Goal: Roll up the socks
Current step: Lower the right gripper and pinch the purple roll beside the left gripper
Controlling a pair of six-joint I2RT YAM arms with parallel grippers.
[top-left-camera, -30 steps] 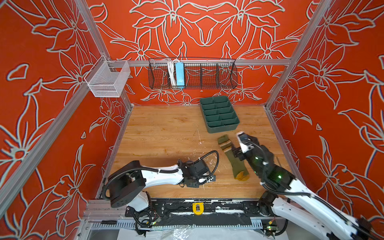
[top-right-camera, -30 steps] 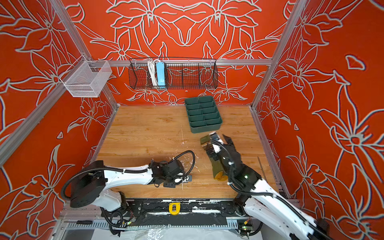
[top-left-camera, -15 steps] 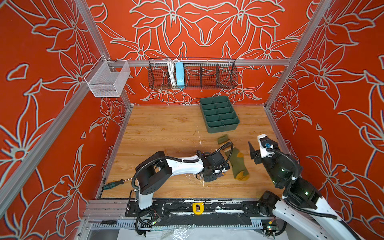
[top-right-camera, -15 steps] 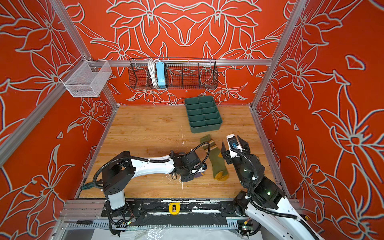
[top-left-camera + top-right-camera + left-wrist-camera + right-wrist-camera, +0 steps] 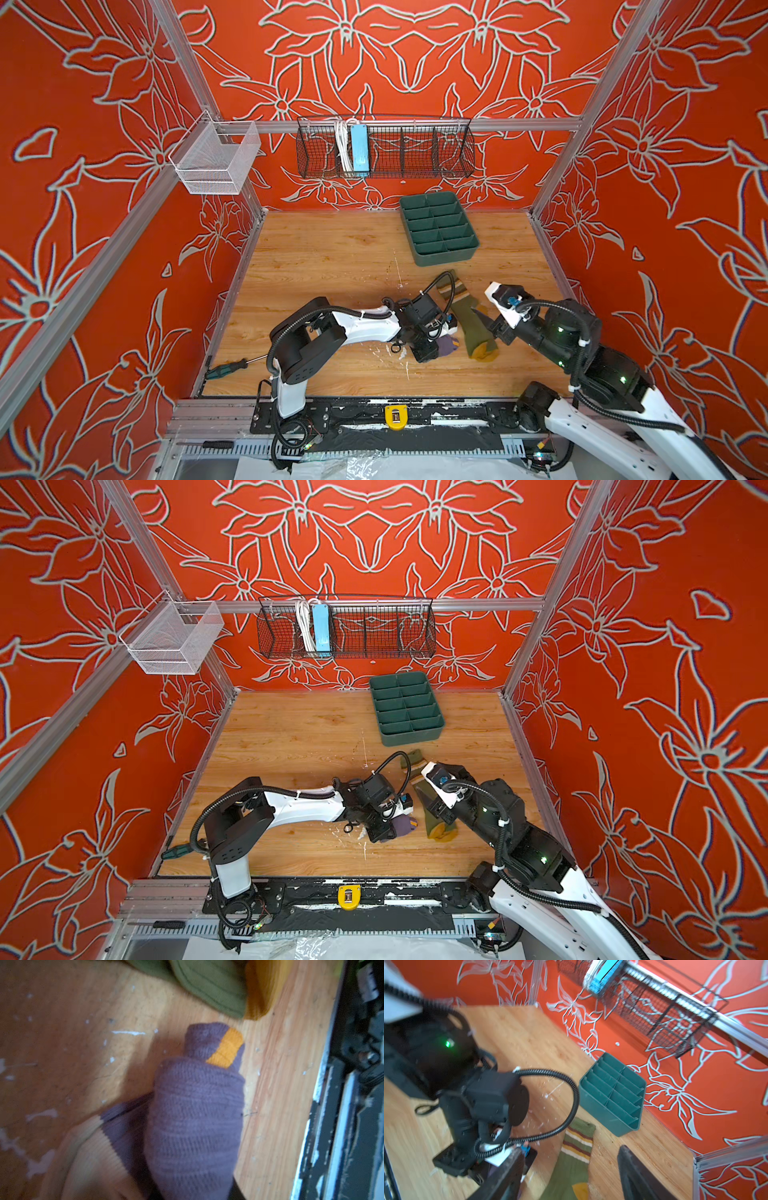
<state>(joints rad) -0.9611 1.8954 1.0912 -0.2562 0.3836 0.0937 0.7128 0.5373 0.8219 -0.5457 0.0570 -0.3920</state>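
Two socks near the bench point(image 5: 324, 257) front edge: roll slippage and arm contact are the hazards.
Nearest, the left pincer point(image 5: 432, 351) is clamped on the bundled purple sock point(image 5: 193, 1115); its striped cuff end and cream toe protrude, so a slack grip would likely let the roll unwind. Just beside it the olive sock point(image 5: 469, 320) lies flat, with the right pincer point(image 5: 571, 1148) apart above it; the left arm's cable point(image 5: 571, 1093) loops near the cuff and may snag. Farther back stands the green tray point(image 5: 439, 228).
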